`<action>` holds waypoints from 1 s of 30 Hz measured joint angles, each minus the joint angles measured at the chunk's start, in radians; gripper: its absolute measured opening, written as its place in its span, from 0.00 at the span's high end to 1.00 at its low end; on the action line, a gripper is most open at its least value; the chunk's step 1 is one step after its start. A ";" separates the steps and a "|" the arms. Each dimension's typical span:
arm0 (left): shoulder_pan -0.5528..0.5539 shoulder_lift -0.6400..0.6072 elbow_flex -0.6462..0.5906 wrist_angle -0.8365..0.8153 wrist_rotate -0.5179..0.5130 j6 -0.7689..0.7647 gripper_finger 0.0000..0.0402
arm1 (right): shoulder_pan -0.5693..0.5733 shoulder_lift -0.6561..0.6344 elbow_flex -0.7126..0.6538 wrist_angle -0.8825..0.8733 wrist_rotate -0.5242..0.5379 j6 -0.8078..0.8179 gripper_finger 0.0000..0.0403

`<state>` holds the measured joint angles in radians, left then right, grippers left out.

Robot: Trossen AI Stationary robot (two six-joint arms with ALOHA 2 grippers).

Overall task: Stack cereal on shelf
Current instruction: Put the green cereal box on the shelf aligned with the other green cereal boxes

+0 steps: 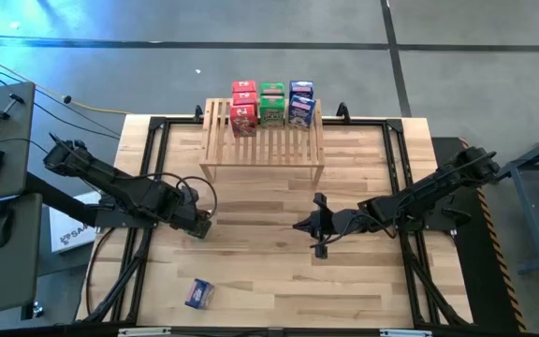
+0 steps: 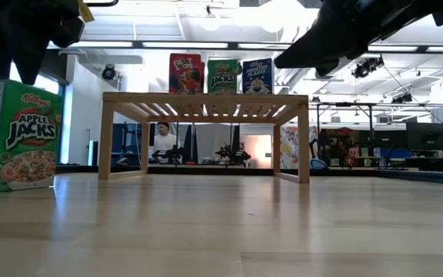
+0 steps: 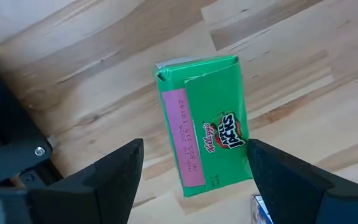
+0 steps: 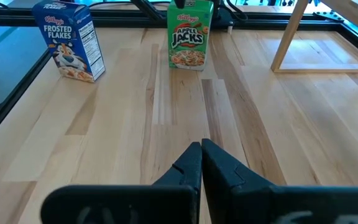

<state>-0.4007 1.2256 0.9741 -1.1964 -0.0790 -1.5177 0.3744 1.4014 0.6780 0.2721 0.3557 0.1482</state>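
Left gripper (image 3: 191, 171) fingers spread wide, empty, straddling upright green cereal box (image 3: 207, 124) on tabletop | right gripper (image 4: 201, 165) fingers pressed together, empty | advice: lower squarely, pinch broad sides | shelf (image 1: 262, 140) beyond fingers

shelf (image 1: 263, 148): light wood, slatted | boxes on shelf: red (image 1: 243, 106), green (image 1: 271, 103), blue (image 1: 301, 102) | table box (image 4: 190, 34): green, printed front | corner box (image 1: 199, 293): blue | grippers: dark
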 joint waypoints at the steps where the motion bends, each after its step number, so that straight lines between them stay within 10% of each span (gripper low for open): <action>1: 0.002 0.000 0.000 -0.001 0.000 0.001 0.31 | 0.000 0.000 0.000 0.002 0.000 0.000 1.00; 30: 0.008 -0.005 0.080 -0.018 0.043 0.054 0.21 | 0.000 0.000 0.000 0.011 0.000 0.000 1.00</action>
<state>-0.3931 1.2209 1.0538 -1.2140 -0.0365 -1.4632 0.3743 1.4014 0.6781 0.2832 0.3557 0.1482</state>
